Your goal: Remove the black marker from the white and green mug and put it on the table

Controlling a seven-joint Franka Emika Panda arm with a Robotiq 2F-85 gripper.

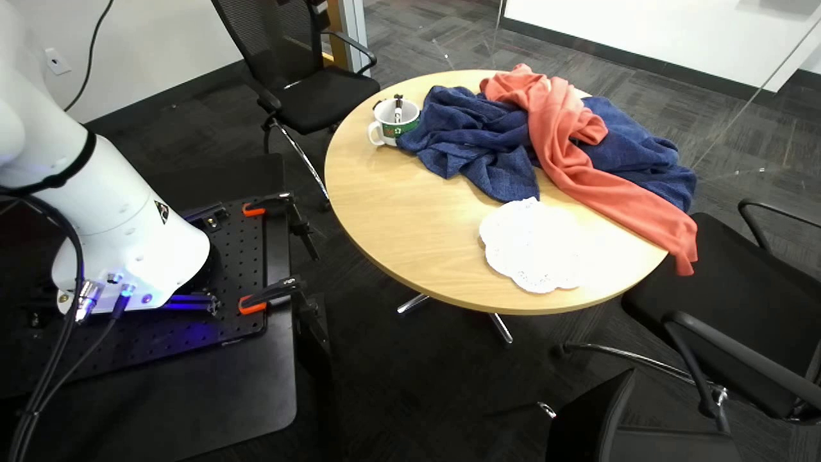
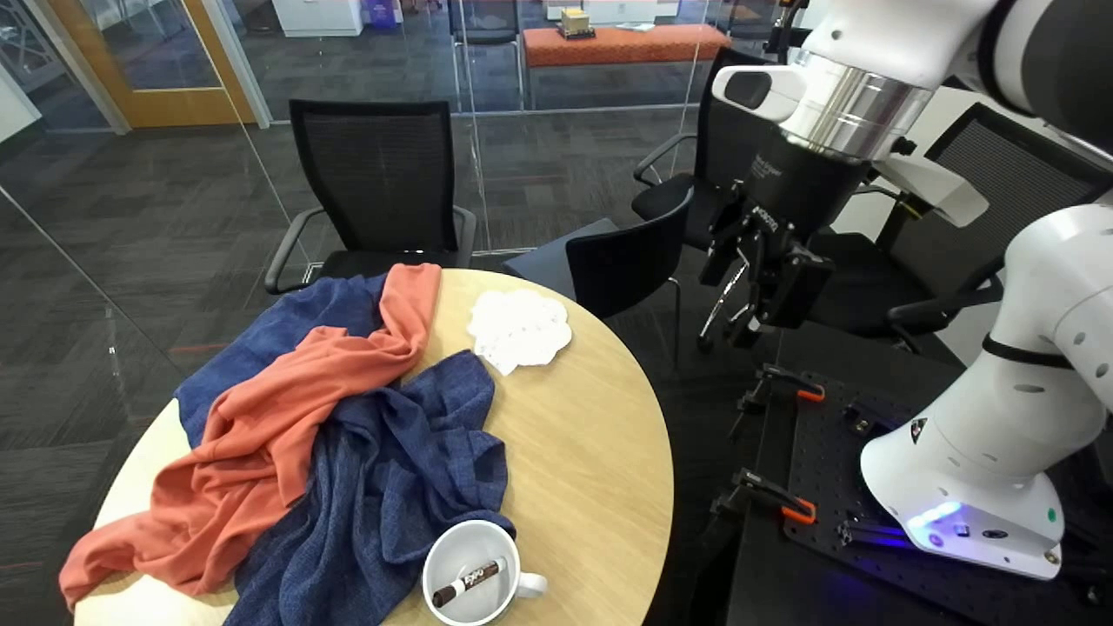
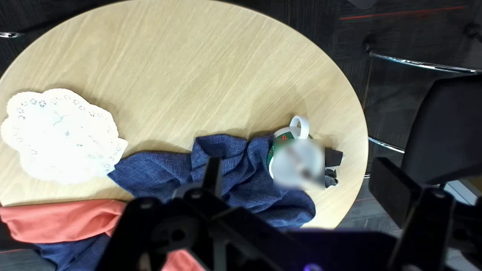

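Observation:
The white and green mug (image 1: pixel 389 136) stands upright on the table (image 1: pixel 410 212), against the blue cloth. In an exterior view the mug (image 2: pixel 458 541) is at the bottom, handle toward the right. The black marker (image 2: pixel 469 582) lies slanted inside it, dark cap down-left. The marker (image 1: pixel 397 112) also shows in an exterior view, its dark end at the rim. In the wrist view the mug (image 3: pixel 284 134) is partly blurred, and the marker (image 3: pixel 299 163) is a faint streak. My gripper (image 3: pixel 301 175) is open and empty, high above and apart from the mug; it also shows in an exterior view (image 2: pixel 735 300).
A crumpled blue cloth (image 1: pixel 468 135) touches the mug. An orange cloth (image 1: pixel 564 147) lies over it. A white doily (image 1: pixel 532 244) lies on the table. Small black objects (image 3: pixel 333 158) sit beside the mug, opposite the blue cloth. Black chairs (image 2: pixel 378 183) stand around the table.

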